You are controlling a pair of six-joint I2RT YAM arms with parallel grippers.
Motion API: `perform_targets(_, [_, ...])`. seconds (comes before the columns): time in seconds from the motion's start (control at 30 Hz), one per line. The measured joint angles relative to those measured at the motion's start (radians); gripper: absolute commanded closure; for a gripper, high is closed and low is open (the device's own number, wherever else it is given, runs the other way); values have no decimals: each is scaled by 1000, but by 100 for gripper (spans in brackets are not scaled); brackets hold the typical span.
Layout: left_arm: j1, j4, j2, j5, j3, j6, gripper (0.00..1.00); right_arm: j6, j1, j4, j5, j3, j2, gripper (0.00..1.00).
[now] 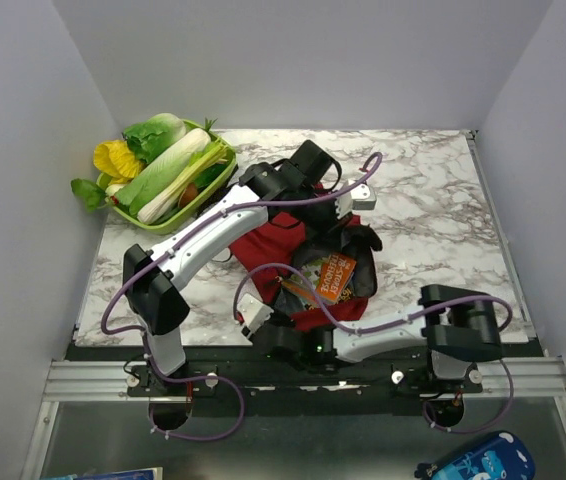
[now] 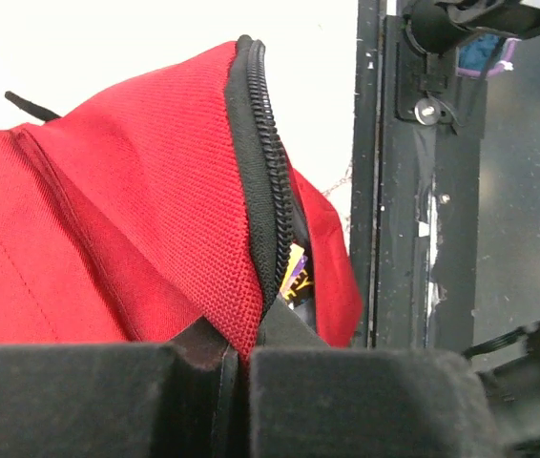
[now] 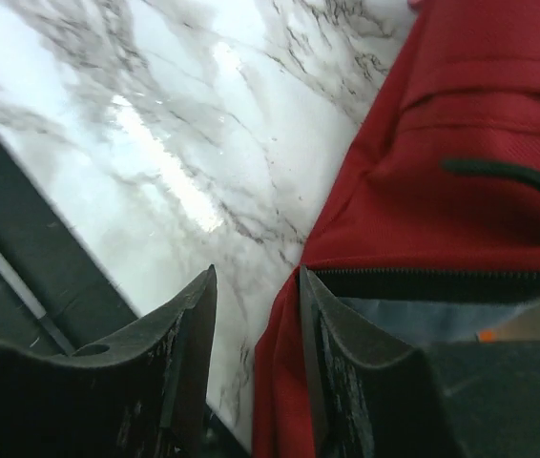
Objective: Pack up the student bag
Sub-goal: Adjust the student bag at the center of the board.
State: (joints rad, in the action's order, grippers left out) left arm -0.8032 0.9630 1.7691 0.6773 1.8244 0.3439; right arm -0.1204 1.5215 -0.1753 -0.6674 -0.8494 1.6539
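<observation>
Our left hand [image 2: 237,367] is clamped on the student bag [image 1: 268,245], a large rounded dark-red fabric backpack. Its two black pads are pressed together, with a fold of the red rim pinched between them. Straight ahead of this hand the bag's black zipper [image 2: 275,181] arches upward. Just past it a scrap of yellow-and-purple print [image 2: 296,277] shows inside the opening; we cannot tell what it belongs to. To this hand's right stands a black frame rail [image 2: 370,191], close beside the bag.

Our right hand [image 3: 256,286] has its fingers apart. The bag's edge lies in the gap against the right finger, and a strip of the white marbled table [image 3: 155,143] shows between the cloth and the left finger. Left of this hand the table ends soon at a dark border [image 3: 31,248]; ahead it runs open.

From above, the bag lies between both hands with its mouth open. A flat orange book [image 1: 328,275] inside is partly crossed by a purple cable, and the arms cover both hands' fingers. Behind the left hand, well apart, sits a green plastic basket [image 1: 221,172] of vegetables.
</observation>
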Motion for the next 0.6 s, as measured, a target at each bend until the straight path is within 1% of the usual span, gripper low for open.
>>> perform_targets(0.07, [-18, 16, 14, 3, 18, 0, 96, 8, -24, -9, 5, -35, 84, 54])
perform_targets(0.17, [-28, 32, 16, 9, 25, 5, 95, 18, -93, -21, 10, -104, 200, 58])
perform_targets(0.23, [-28, 43, 17, 10, 30, 16, 95, 27, -153, -25, 6, -172, 269, 60])
perform_targets(0.3, [-28, 70, 23, 14, 44, 35, 95, 24, -218, -23, 6, -236, 312, 60])
perform_targets(0.5, [-32, 103, 78, 16, 134, 75, 95, 13, -433, 11, 36, -362, 340, 59])
perform_targets(0.6, [-17, 67, 106, 19, 163, 62, 96, 24, -491, 21, 38, -386, 339, 52])
